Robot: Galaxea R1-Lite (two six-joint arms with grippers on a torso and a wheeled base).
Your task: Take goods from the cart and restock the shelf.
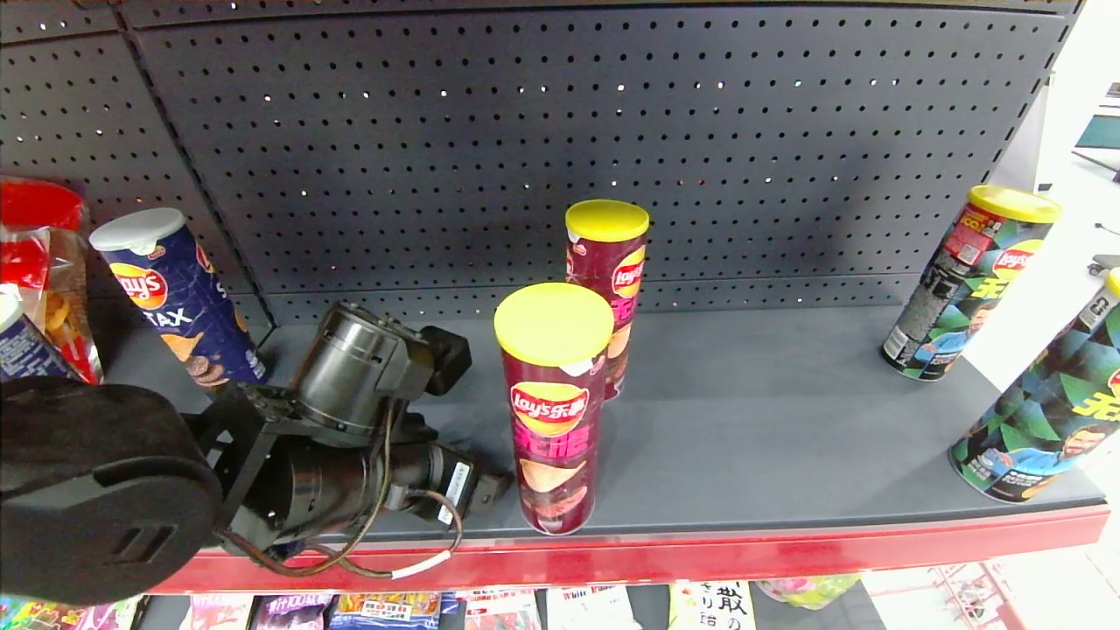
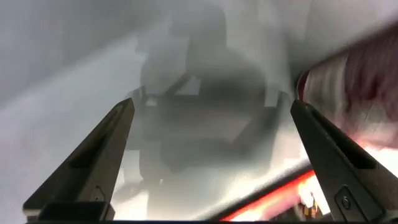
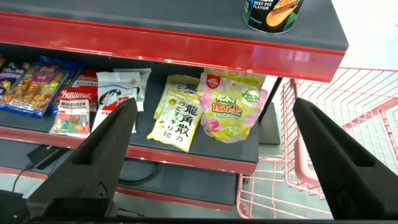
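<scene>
Two maroon cans [image 1: 553, 411] stood on the shelf [image 1: 770, 420].
Left gripper [image 2: 211, 106] gaped wide (empty) beside one; right gripper [image 3: 214, 102] likewise, near the cart [image 3: 348, 137].

Yellow packet [image 3: 178, 113] just beside pink-green bag [image 3: 231, 111].

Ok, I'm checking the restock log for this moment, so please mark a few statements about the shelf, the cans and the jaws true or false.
1. The front maroon chip can stands upright near the red front edge of the shelf. True.
2. The left jaws are shut on it. False: they stand open, not closed on the can.
3. The blue chip can has a yellow lid. False: its lid is white.
4. A second maroon chip can stands behind the front one. True.
5. The right jaws hold a snack bag. False: they are open and empty; the snack bags lie on a lower shelf.
</scene>
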